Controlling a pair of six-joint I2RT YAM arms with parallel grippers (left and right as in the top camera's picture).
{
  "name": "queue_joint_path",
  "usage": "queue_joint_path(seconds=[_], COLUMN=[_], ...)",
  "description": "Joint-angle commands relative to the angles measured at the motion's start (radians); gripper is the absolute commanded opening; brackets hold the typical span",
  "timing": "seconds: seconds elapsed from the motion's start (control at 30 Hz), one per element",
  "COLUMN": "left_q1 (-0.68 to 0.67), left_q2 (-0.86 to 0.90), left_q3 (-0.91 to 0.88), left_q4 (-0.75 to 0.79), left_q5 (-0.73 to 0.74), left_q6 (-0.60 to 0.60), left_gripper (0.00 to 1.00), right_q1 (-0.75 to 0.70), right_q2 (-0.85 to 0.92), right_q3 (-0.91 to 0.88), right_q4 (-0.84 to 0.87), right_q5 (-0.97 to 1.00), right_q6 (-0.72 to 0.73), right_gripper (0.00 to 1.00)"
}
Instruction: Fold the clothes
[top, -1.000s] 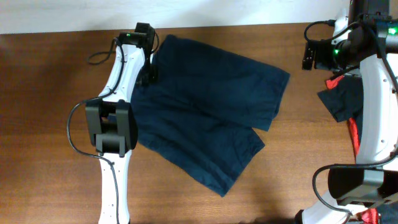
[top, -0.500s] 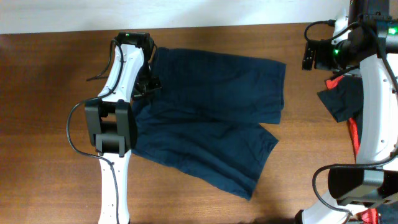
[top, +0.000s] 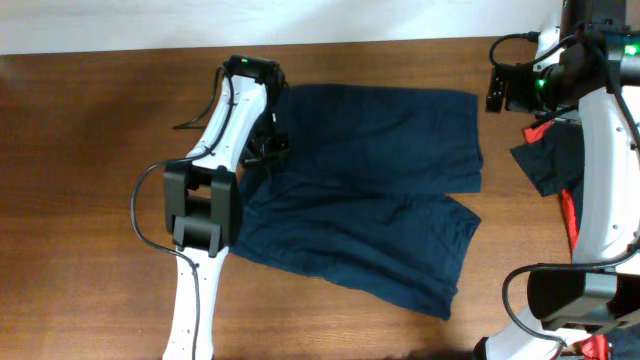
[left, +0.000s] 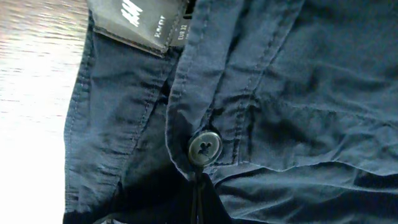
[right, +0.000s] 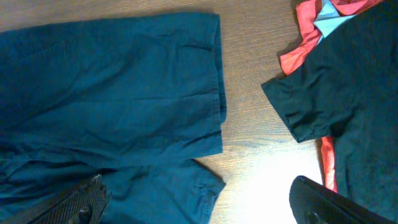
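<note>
The dark navy shorts (top: 380, 190) lie spread on the wooden table, waistband to the left and both legs pointing right. My left gripper (top: 268, 145) is down on the waistband and shut on the fabric. The left wrist view shows the waistband (left: 298, 93) close up, with its button (left: 204, 147) and grey label (left: 140, 25); the cloth bunches at the jaws (left: 198, 211). My right gripper (top: 497, 90) hangs open and empty above the table's far right, past the leg ends. In the right wrist view its fingers (right: 199, 186) straddle the shorts' hems (right: 112, 93).
A black shirt (top: 552, 160) and a red garment (top: 568, 210) lie at the right edge, also seen in the right wrist view as the black shirt (right: 348, 81) and red garment (right: 305, 37). Bare wood (top: 80, 200) lies left of the left arm.
My left gripper has moved right, dragging the waistband with it. The whole shorts have slid right and the legs have swung round to lie more level. The right arm has not moved.
</note>
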Motion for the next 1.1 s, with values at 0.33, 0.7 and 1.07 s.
queue_joint_path(seconds=[0.33,0.7,1.07], left_q1=[0.038,0.088,0.106], left_q2=[0.014,0.015,0.015], left_q3=[0.089,0.103,0.081], left_q4=[-0.027,-0.035,-0.05], left_q5=[-0.022,-0.014,0.15], left_q6=[0.258,0.595,0.816], left_gripper=[0.28,0.5,0.95], right_q1=[-0.003,-0.003,-0.003], right_q2=[-0.002,-0.002,-0.002], right_q3=[0.001,0.001,0.001], right_q4=[0.0,0.0,0.0], right_q5=[0.006,0.006,0.006], right_q6=[0.0,0.0,0.0], right_gripper=[0.98,0.98,0.99])
